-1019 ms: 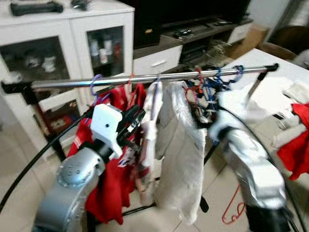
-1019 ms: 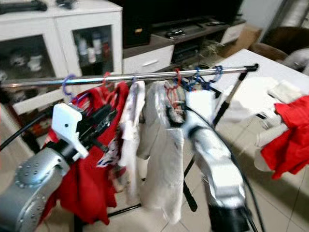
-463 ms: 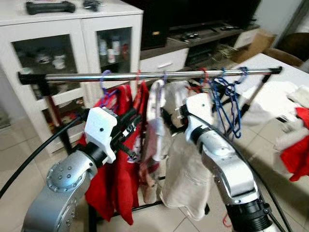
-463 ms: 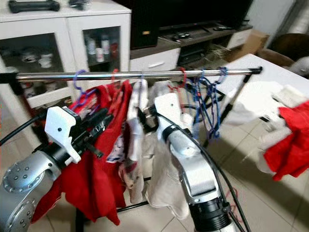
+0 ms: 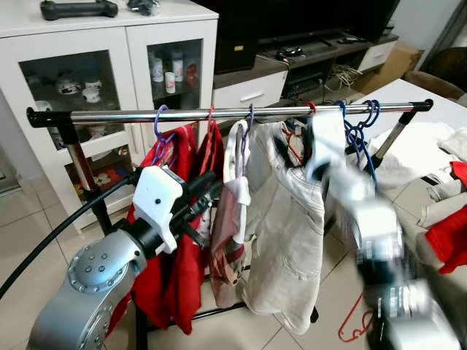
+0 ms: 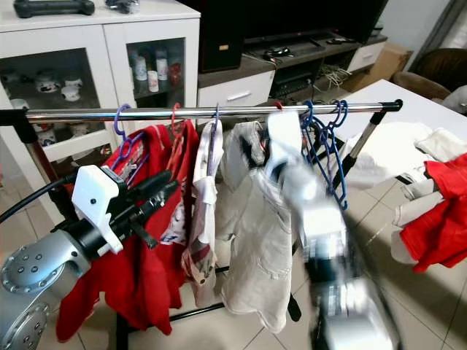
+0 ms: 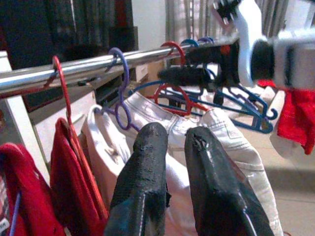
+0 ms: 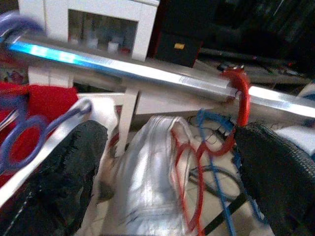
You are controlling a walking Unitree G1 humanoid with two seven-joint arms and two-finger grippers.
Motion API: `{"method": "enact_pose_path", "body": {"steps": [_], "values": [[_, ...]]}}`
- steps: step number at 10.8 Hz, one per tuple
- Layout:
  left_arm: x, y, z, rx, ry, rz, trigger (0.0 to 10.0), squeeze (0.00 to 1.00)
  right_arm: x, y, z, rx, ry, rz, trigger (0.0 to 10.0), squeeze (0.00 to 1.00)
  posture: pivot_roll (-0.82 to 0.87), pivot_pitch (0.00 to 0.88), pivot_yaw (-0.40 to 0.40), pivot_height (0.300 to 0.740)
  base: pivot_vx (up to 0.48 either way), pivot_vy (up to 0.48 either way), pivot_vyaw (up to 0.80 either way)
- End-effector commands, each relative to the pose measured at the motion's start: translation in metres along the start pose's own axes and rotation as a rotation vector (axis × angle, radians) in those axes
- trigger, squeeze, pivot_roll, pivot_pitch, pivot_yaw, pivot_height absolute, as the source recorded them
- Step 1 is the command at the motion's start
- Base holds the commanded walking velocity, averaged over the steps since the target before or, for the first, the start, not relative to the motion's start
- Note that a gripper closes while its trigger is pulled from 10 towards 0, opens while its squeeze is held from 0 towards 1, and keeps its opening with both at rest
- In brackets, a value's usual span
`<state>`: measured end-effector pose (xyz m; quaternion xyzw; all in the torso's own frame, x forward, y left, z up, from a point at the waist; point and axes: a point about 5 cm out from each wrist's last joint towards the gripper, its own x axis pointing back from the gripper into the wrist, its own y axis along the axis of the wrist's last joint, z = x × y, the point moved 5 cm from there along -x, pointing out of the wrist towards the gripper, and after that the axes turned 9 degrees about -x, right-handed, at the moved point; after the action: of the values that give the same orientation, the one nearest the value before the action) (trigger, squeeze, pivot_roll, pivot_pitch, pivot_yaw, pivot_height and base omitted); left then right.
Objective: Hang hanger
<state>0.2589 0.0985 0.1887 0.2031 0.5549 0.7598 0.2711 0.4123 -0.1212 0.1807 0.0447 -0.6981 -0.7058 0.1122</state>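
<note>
Though blurred by motion in the head views, right gripper (image 8: 162, 162) reads clearest from its own wrist camera: fingers (image 8: 54, 182) spread wide, holding nothing, framing a red hanger (image 8: 231, 132) whose hook sits over the steel rail (image 8: 147, 71). Probably just let go there, so task looks close to done, though blur leaves that unsure. Nearer in, left gripper (image 5: 201, 197) raised in front of the red garments (image 5: 171, 270), fingers (image 7: 142, 172) nearly pressed together with a narrow gap, gripping nothing; likely parked clear of the working side. Just behind, beige trousers (image 5: 281, 226) and a pale shirt (image 5: 237, 189) hanging from the rail on a red and a purple hook respectively, kept along the middle. Further along, blue hangers (image 5: 361, 124) bunched near the rail's right end. On the floor beneath, another red hanger (image 5: 354, 321). Beyond, white cabinet (image 5: 109, 51) with glass doors and a worktop (image 5: 419, 109) carrying heaped laundry.
</note>
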Motion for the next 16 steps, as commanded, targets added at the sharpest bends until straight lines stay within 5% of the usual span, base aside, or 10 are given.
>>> {"method": "enact_pose_path", "body": {"steps": [1, 4, 9, 12, 14, 16], "values": [[0.001, 0.002, -0.006, -0.001, -0.032, -0.001, 10.0, 0.00, -0.004, 0.004, -0.010, -0.009, -0.018, -0.007, 10.0, 0.00, 0.20, 0.009, -0.121, 0.740, 0.000, 0.000, 0.00], [0.004, 0.002, -0.015, 0.010, -0.090, 0.018, 10.0, 0.00, -0.008, 0.004, -0.028, -0.050, -0.023, 0.057, 10.0, 0.00, 0.21, 0.018, -0.130, 0.740, 0.000, 0.000, 0.00], [0.003, 0.000, -0.018, 0.033, -0.109, 0.028, 10.0, 0.00, 0.030, 0.001, -0.034, -0.092, 0.138, 0.112, 10.0, 0.00, 0.18, 0.019, -0.129, 0.740, 0.000, 0.000, 0.00], [0.002, -0.001, -0.020, 0.039, -0.112, 0.026, 10.0, 0.00, 0.060, 0.010, -0.074, -0.014, 0.155, 0.138, 10.0, 0.00, 0.16, 0.008, -0.133, 0.740, 0.000, 0.000, 0.00], [-0.001, -0.001, -0.022, 0.043, -0.125, 0.020, 10.0, 0.00, 0.059, 0.002, -0.095, 0.002, 0.172, 0.172, 10.0, 0.00, 0.16, 0.000, -0.129, 0.740, 0.000, 0.000, 0.00], [-0.004, -0.001, -0.023, 0.045, -0.143, 0.014, 10.0, 0.00, 0.046, -0.005, -0.089, -0.026, 0.333, 0.170, 10.0, 0.00, 0.15, 0.001, -0.124, 0.740, 0.000, 0.000, 0.00]]}}
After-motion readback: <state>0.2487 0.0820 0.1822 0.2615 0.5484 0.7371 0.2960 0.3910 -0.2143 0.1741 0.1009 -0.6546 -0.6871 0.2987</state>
